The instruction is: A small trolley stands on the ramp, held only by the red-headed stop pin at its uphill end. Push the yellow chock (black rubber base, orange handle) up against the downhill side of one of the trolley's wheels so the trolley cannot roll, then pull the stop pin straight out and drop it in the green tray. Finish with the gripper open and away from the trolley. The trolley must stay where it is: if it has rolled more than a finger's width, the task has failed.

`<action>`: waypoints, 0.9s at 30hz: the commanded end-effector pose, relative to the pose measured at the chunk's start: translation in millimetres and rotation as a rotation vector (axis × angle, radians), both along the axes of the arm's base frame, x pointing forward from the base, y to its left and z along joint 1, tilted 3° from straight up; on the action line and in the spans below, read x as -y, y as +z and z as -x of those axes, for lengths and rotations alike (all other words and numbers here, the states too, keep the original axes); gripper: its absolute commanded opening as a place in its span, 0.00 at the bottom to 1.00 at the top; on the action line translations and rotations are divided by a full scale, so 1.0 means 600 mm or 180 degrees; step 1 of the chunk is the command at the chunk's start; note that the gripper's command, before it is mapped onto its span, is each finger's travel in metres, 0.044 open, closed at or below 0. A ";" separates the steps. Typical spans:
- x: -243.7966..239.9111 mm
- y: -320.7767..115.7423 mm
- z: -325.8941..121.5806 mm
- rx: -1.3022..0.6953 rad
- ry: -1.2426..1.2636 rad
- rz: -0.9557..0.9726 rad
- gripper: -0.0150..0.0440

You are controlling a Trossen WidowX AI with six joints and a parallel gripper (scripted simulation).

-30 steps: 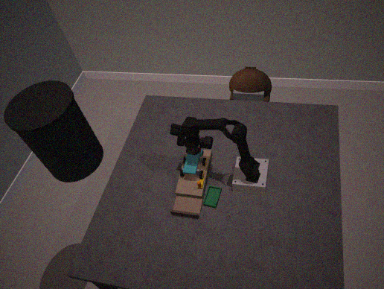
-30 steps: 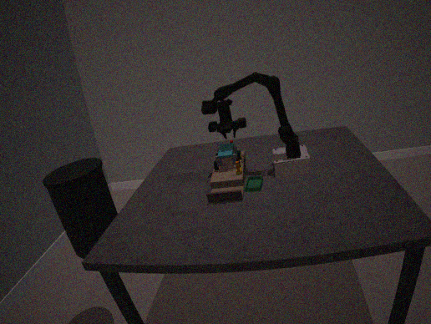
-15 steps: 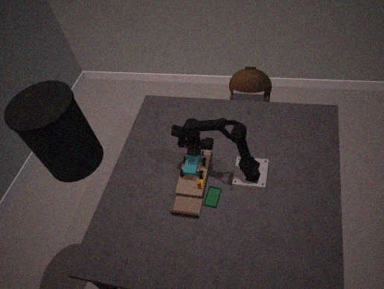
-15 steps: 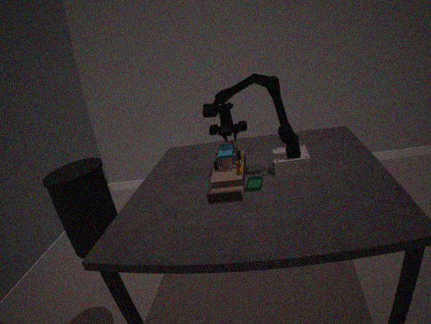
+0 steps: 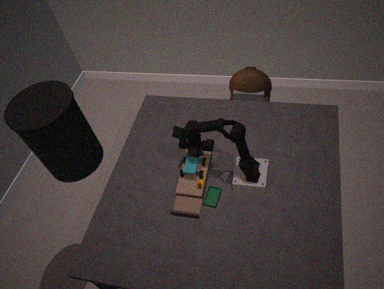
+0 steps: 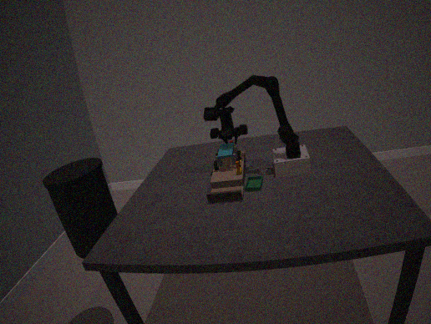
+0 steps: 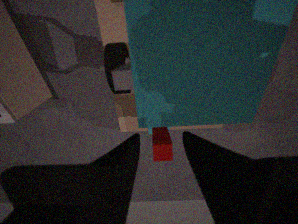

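The turquoise trolley (image 5: 191, 165) (image 6: 226, 149) (image 7: 205, 65) stands on the wooden ramp (image 5: 189, 187) (image 6: 225, 178). The chock (image 5: 200, 183) (image 6: 239, 168), with yellow and orange showing, sits on the ramp by the trolley's downhill wheel on the tray side; I cannot tell whether it touches. The stop pin's red head (image 7: 162, 152) shows at the trolley's uphill end. My gripper (image 6: 231, 142) (image 7: 161, 137) is partly open and points down over that end. In the wrist view the red head appears between the two fingertips, with gaps on both sides. The green tray (image 5: 213, 197) (image 6: 254, 184) is empty.
The arm's white base plate (image 5: 250, 182) (image 6: 291, 168) stands to the right of the ramp. The tray lies between them, beside the ramp's lower part. A black cylinder (image 5: 56, 134) (image 6: 81, 209) stands off the table's left side, and a brown chair (image 5: 250, 80) stands behind the table.
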State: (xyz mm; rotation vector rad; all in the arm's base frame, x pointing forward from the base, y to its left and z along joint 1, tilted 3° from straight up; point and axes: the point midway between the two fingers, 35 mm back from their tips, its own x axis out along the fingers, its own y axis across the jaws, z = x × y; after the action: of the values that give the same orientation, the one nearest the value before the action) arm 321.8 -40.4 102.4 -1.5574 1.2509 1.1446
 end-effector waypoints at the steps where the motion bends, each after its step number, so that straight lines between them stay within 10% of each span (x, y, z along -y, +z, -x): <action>1: 0.003 -0.011 -0.001 -0.0011 0.0010 0.0009 0.58; 10: 0.008 -0.029 -0.002 -0.0011 0.0010 0.0009 0.58; 15: 0.007 -0.023 -0.002 -0.0002 -0.0001 0.0004 0.35; 27: 0.007 -0.020 -0.002 -0.0005 0.0003 0.0006 0.25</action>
State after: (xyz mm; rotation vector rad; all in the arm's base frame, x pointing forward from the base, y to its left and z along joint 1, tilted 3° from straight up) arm 322.8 -44.6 88.0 -1.5577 1.2532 1.1459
